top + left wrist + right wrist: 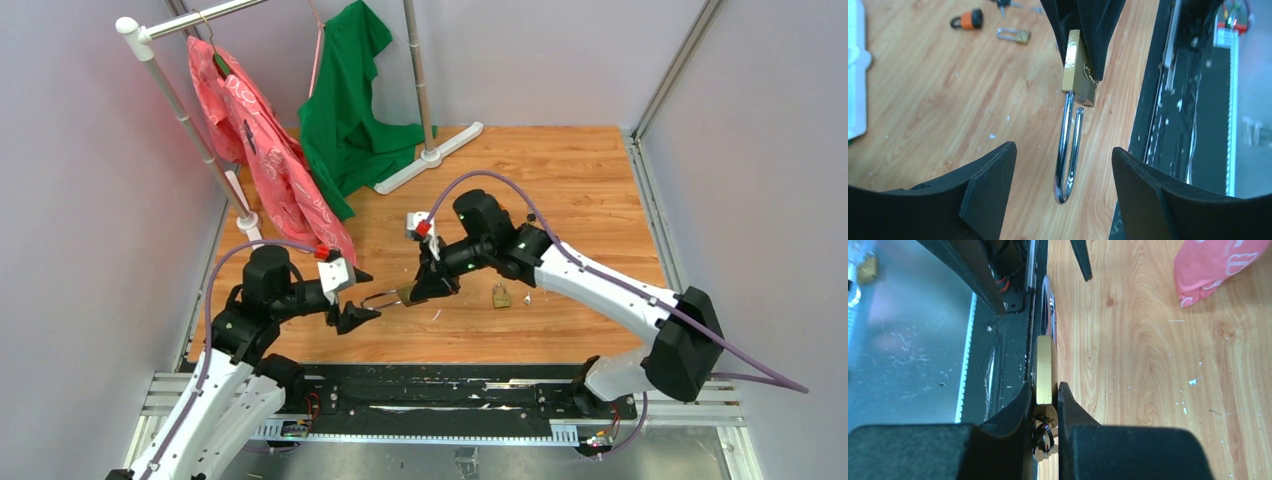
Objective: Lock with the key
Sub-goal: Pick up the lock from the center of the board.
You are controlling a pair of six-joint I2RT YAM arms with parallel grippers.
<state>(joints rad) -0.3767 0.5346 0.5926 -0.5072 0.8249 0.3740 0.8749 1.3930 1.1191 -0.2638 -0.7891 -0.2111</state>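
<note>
Left hand (1063, 190) fingers apart around the padlock (1078, 65) shackle, not gripping. Right of it, right hand (1045, 395) clamped on the brass padlock body, held above the wood surface (560, 180), shackle open. Looks like a handover step; next needs the shackle pushed home, then key work.

There are three padlocks: one brass padlock (1079, 67) with open shackle, one small brass padlock (1014, 35) and one orange padlock (968, 20). Two garments hang: one pink (265, 150), one green (350, 100).
</note>
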